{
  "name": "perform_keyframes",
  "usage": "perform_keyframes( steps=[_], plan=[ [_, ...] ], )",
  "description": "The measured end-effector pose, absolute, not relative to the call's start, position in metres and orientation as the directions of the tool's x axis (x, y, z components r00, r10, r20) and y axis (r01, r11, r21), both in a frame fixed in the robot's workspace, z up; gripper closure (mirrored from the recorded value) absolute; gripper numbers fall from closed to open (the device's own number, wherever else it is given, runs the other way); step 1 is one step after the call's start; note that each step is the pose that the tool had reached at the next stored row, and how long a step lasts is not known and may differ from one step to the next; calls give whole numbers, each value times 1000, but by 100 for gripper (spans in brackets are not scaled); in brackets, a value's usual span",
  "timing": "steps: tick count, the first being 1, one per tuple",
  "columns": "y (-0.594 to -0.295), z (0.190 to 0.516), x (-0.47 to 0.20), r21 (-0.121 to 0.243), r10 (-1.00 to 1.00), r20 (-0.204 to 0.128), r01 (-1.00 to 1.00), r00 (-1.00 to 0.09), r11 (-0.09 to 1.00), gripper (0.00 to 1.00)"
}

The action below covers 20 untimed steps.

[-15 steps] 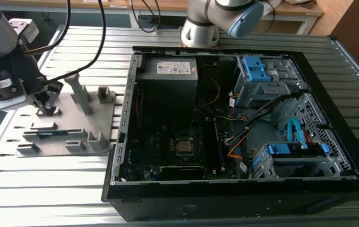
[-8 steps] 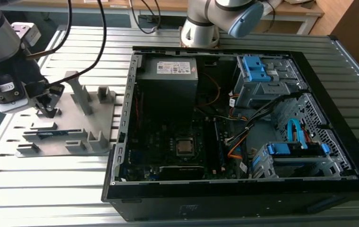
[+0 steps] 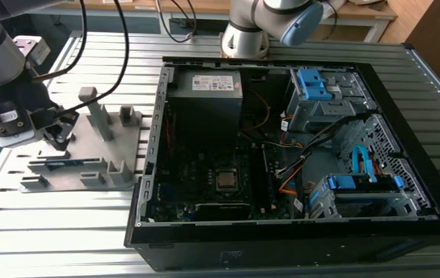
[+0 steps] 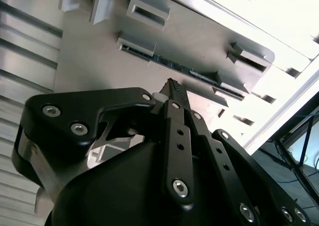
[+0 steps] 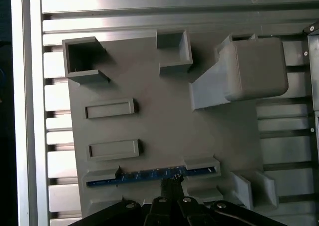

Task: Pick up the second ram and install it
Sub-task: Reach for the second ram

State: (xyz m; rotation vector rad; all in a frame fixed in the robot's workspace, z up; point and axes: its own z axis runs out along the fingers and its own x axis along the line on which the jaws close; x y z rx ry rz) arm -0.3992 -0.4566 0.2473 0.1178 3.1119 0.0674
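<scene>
One memory stick (image 5: pixel 149 175) stands on its long edge in the grey holder (image 5: pixel 159 121), caught between two low blocks at its ends. In the exterior view that holder lies at nine o'clock from the open computer case (image 3: pixel 157 116), on the slatted table (image 3: pixel 50 231). The gripper (image 5: pixel 172 185) hangs over the stick, near the middle of its length, with its two fingers pressed together and nothing between them. In the second wrist view the tips sit just short of the stick's upper edge, not touching it as far as I can tell.

A clean pick, by my judgement, asks for the fingers to part just enough to straddle the thin board. They should sit square across it rather than along it, and close on the flat faces near the middle so it rises level. A skewed or off-centre pinch would likely tilt the board and jam it against an end block. The pull is best kept straight out of the blocks.
</scene>
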Motion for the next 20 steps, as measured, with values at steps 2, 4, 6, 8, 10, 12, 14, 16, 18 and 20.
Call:
perform_keyframes(
  steps=[2, 4, 6, 8, 10, 12, 14, 16, 18, 20],
  plan=[
    [-458, 244, -399, 44, 76, -25, 75, -997, 996, 90],
    [-459, 240, -399, 44, 76, -24, 75, -997, 996, 90],
    [-459, 237, -399, 44, 71, -24, 70, -997, 997, 90],
    [-459, 235, -400, 44, 51, -23, 50, -998, 998, 90],
    [-459, 234, -400, 37, 33, -24, 32, -999, 999, 90],
    [-459, 233, -401, 23, 19, -24, 19, -1000, 1000, 90],
    [-459, 232, -402, 11, 7, -24, 7, -1000, 1000, 90],
    [-459, 230, -402, 8, -5, -24, -6, -1000, 1000, 90],
    [-459, 227, -402, 7, -18, -24, -18, -1000, 1000, 90],
    [-458, 224, -402, 5, -28, -24, -28, -999, 1000, 90]
  ],
)
